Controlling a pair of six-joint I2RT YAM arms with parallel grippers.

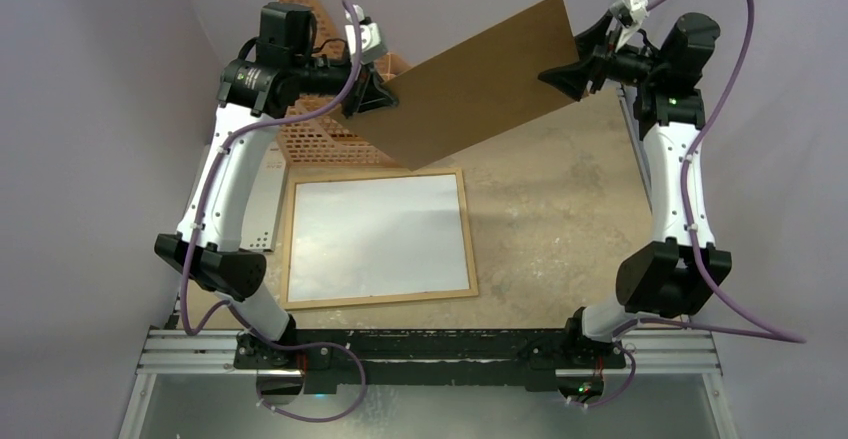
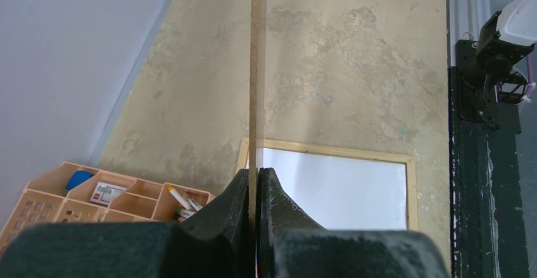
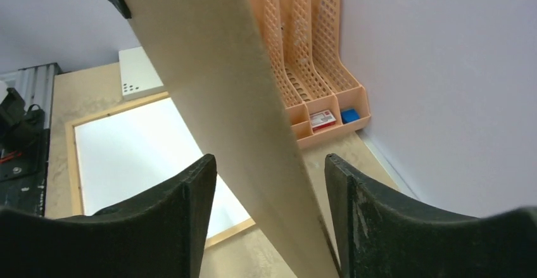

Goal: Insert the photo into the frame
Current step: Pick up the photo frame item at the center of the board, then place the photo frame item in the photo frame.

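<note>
Lying flat on the table (image 1: 560, 209), the light-wood frame (image 1: 378, 298) holds the photo (image 1: 375, 234), plain white side up. Above it, the left gripper (image 1: 374, 94) pinches the tilted brown backing board (image 1: 480, 79) tight. The right gripper (image 1: 562, 74) straddles the board's other end, jaws apart.

The frame (image 2: 335, 152) lies flat on the tabletop (image 1: 560, 219), a backing board (image 1: 470, 84) hanging above its far edge, an organizer (image 1: 305, 144) behind-left of it, a perforated sheet (image 1: 265, 219) just to its left.

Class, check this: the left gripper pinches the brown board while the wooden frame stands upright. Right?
Not quite. The wooden frame lies flat on the table, as the top view shows. The left gripper does pinch the brown board.
</note>
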